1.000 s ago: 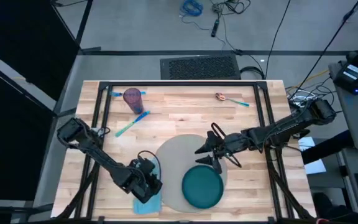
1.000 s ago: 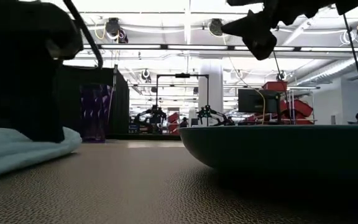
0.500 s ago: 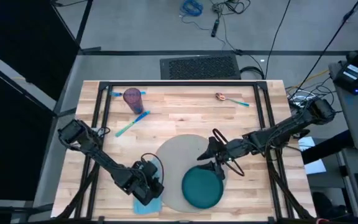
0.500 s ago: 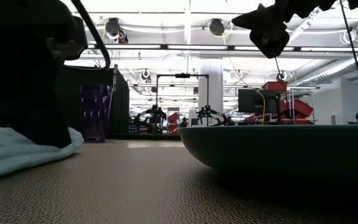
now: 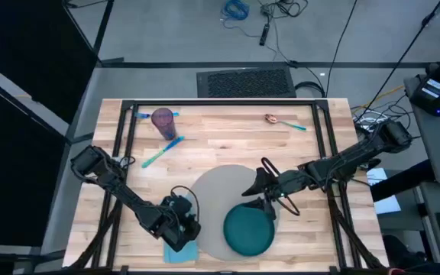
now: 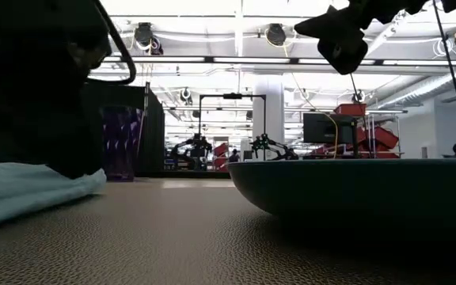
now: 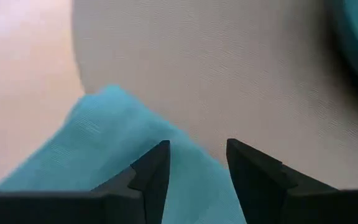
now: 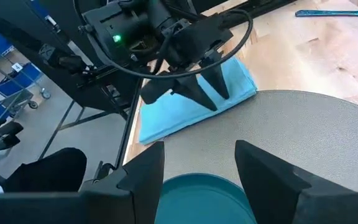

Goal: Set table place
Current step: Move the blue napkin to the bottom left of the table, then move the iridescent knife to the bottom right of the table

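Observation:
The round grey placemat (image 5: 216,191) lies near the table's front edge, and the dark teal plate (image 5: 248,231) sits on its near right part. A light blue napkin (image 5: 183,252) lies flat on the wood, its right edge overlapping the placemat's left rim. My left gripper (image 5: 180,231) stands open over the napkin (image 7: 104,143), fingers pointing down. My right gripper (image 5: 260,192) hovers open above the placemat (image 8: 303,130), just past the plate's far rim, holding nothing. My left gripper's open fingers (image 8: 213,93) point down at the napkin's right part (image 8: 191,112) beside the placemat's rim. I cannot tell whether their tips touch the cloth. The napkin lies flat on the table.
A purple cup (image 5: 163,121) stands at the far left, with blue-handled utensils (image 5: 163,153) beside it. A spoon (image 5: 281,121) lies at the far right. The black frame's bars (image 5: 220,102) cross above the table's edges. Bare wood shows between the placemat and the far utensils.
My right gripper has drifted a little toward the table's right and near edges, staying above the plate. In the low view my left gripper is still right beside the napkin, and the napkin's right end looks about the same.

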Tool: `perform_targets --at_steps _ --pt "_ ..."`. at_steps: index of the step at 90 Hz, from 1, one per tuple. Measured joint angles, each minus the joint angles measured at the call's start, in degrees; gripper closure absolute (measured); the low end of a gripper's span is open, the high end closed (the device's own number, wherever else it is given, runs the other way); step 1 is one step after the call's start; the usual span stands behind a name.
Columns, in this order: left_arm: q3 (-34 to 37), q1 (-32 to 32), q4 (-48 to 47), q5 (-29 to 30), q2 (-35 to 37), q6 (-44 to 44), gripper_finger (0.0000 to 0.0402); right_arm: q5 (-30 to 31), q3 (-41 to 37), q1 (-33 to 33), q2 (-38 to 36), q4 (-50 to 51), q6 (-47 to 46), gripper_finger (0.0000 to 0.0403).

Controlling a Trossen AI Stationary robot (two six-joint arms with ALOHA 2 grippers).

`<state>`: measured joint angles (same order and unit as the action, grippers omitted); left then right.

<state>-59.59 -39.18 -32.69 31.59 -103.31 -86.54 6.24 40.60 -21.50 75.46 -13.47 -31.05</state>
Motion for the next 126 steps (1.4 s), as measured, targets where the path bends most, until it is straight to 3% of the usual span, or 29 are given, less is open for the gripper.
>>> perform_targets --at_steps 40,93,112,126 --pt "0.0 3.3 -0.2 -4.6 -2.2 2.4 0.0258 -0.3 0.0 0.0 0.0 0.1 0.3 0.0220" --pt "-0.7 1.6 4.7 -4.5 -2.3 5.1 0.0258 -0.3 0.0 0.0 0.0 0.1 0.6 0.0220" --pt "-2.3 0.9 4.8 2.5 -1.6 9.2 0.0258 0.0 0.0 0.2 0.0 0.1 0.7 0.0220" --pt "-6.4 1.9 -7.3 5.7 1.3 11.5 0.0258 0.1 0.0 0.7 0.0 0.0 0.7 0.0220"
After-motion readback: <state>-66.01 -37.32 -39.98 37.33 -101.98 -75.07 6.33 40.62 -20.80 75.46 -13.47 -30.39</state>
